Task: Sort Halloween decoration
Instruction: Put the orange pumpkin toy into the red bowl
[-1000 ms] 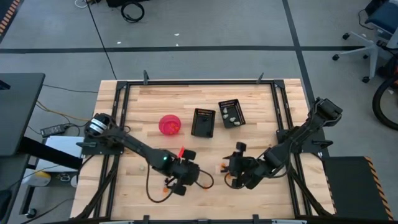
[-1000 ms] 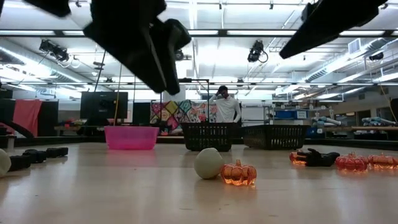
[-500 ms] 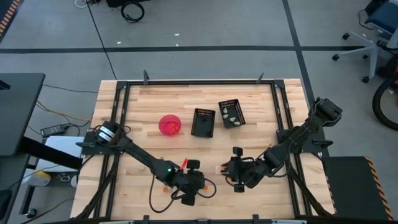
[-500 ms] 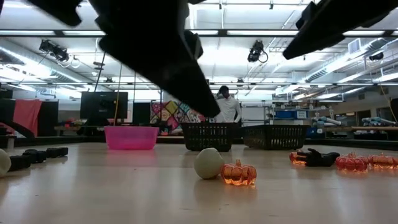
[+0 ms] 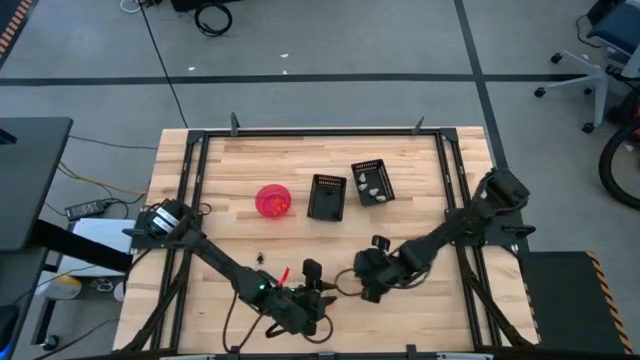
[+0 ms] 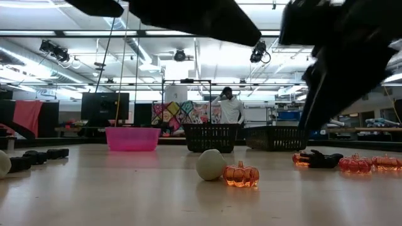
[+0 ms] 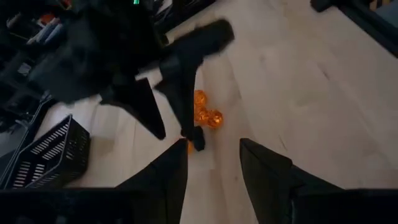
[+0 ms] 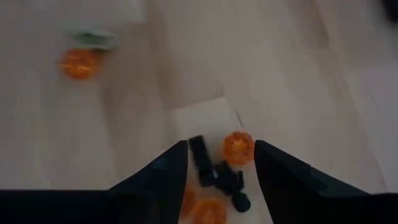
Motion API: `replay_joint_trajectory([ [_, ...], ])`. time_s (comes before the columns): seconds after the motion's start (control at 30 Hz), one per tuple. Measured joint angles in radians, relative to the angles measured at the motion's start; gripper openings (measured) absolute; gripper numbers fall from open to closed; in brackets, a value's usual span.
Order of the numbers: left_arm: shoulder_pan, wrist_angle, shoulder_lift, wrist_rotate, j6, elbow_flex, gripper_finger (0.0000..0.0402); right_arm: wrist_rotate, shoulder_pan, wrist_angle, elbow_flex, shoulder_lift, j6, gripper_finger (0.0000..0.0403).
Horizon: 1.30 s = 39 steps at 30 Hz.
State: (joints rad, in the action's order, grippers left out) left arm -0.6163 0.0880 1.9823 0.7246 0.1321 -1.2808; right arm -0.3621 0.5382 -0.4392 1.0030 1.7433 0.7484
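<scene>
Pale wood table (image 5: 250,165) (workshop behind), both arms' fingers (image 7: 264,171) (image 8: 283,174) spread, empty, over orange trinkets (image 8: 238,147).

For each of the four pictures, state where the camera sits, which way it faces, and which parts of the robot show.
High view: above, straight down; wooden table, both arms.
Low view: table height, level across; round pink bowl, clear orange pumpkin trinket; dark arms overhead.
Left wrist view: past the open left gripper to the right gripper.
Right wrist view: past the open right gripper onto orange and black trinkets.
Shared: both wrist views see that cluster.
</scene>
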Motion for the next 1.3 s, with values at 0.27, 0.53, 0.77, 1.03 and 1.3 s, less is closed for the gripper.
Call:
replay_joint_trajectory([
  [0.27,-0.002,0.004,0.000,0.003,-0.083,0.008,0.0153,0.012,-0.049,-0.166,0.146,0.109,0.045,0.0201],
  [0.53,-0.012,-0.003,0.000,0.000,-0.142,0.007,0.0153,0.021,-0.076,-0.238,0.198,0.186,0.044,0.0201],
  [0.77,-0.011,-0.019,0.000,0.000,-0.178,0.007,0.0153,0.082,-0.100,-0.251,0.191,0.182,0.009,0.0196],
  [1.03,-0.012,-0.073,0.000,0.000,-0.238,0.007,0.0153,0.145,-0.130,-0.251,0.189,0.182,-0.048,0.0176],
  [1.3,-0.017,-0.099,0.000,0.001,-0.264,0.007,0.0153,0.211,-0.157,-0.194,0.146,0.169,-0.082,0.0152],
])
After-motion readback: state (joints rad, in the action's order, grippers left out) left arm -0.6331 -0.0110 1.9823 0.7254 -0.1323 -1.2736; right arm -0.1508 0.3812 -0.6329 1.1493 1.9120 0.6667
